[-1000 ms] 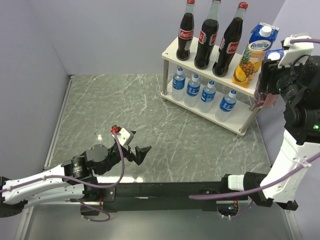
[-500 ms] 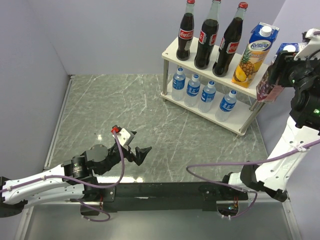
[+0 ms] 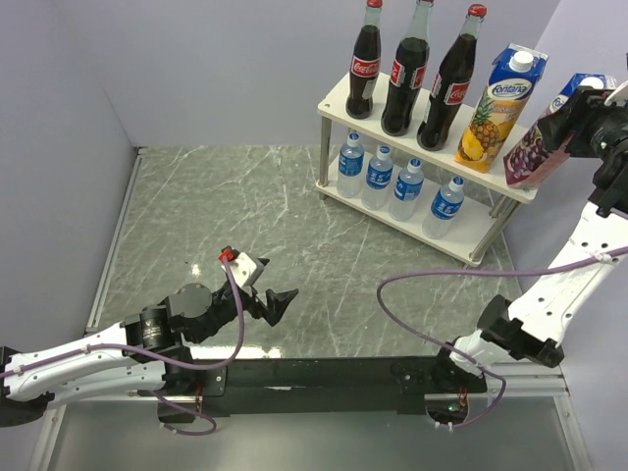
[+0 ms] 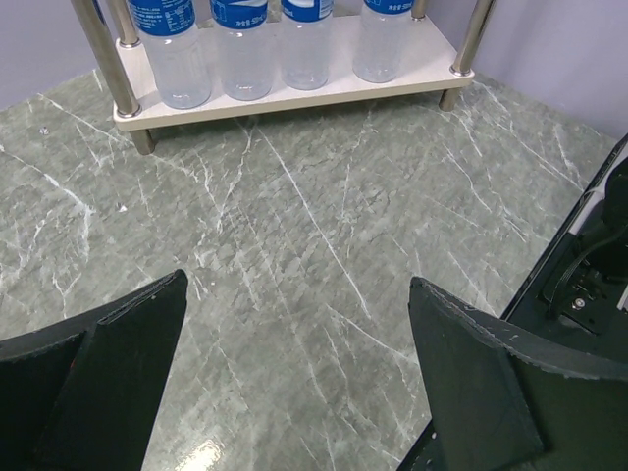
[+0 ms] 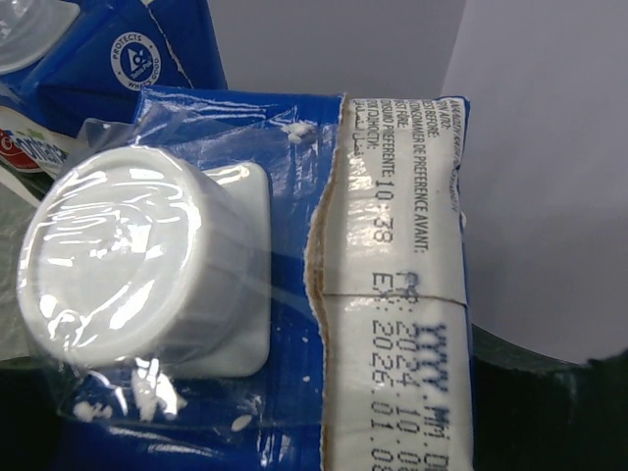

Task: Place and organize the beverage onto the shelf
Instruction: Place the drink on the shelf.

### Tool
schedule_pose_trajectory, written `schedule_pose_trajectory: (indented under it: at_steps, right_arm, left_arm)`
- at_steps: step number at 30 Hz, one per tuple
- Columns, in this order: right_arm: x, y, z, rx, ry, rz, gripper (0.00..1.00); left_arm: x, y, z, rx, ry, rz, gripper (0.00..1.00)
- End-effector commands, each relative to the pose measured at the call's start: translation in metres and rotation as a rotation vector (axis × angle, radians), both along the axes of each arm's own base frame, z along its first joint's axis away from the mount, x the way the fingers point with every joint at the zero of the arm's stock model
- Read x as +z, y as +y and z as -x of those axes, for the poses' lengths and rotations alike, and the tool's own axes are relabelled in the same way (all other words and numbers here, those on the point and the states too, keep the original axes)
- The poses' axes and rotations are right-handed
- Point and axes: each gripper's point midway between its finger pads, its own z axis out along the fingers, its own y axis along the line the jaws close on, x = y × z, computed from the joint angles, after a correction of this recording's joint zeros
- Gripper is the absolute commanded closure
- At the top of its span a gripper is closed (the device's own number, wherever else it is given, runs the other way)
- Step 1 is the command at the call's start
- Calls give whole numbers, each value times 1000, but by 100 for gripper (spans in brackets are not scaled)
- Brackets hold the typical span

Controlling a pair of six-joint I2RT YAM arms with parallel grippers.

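Observation:
The shelf stands at the back right. Three cola bottles and a pineapple juice carton stand on its top board. Several water bottles stand on the lower board; they also show in the left wrist view. My right gripper is shut on a grape juice carton, held tilted at the top board's right end beside the pineapple carton. Its white cap and blue top fill the right wrist view. My left gripper is open and empty, well above the table near the front.
The marble table top stretches left of the shelf. Lilac walls stand close behind and right of the shelf. The black base rail runs along the front edge.
My right arm has swung right with the grape carton, which now tilts at the shelf's right end. The left arm has not moved.

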Motion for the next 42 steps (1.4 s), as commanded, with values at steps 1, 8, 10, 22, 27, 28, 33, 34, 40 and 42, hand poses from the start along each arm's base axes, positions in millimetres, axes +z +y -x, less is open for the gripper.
schedule_pose_trajectory:
  at_steps: [1, 8, 10, 22, 27, 28, 33, 34, 40, 42]
  right_arm:
    - [111, 26, 18, 100, -372, 276, 100]
    - [103, 24, 4, 165, -349, 260, 100]
    - [102, 25, 2, 178, -345, 254, 100]
    - [98, 32, 6, 218, -332, 275, 100]
    - [90, 34, 11, 213, -305, 297, 100]
    - [89, 33, 12, 212, -302, 307, 100]
    - [86, 31, 16, 190, -285, 325, 100]
    - [87, 32, 18, 190, -289, 328, 100]
    - [82, 31, 10, 212, -278, 290, 100]
    - [79, 28, 7, 215, -268, 277, 100]
  left_arm:
    - [23, -2, 0, -14, -33, 53, 1]
    - [28, 2, 4, -26, -37, 72, 1]
    - [28, 2, 6, -33, -35, 78, 0]
    - [34, 3, 15, -76, -31, 107, 0]
    - [35, 3, 18, -88, -29, 108, 1]
    - [35, 3, 18, -89, -29, 110, 0]
    - [33, 1, 19, -95, -25, 104, 1]
    - [33, 1, 19, -95, -25, 104, 0]
    - [31, 1, 19, -92, -23, 97, 0]
    - [32, 2, 18, -91, -24, 99, 1]
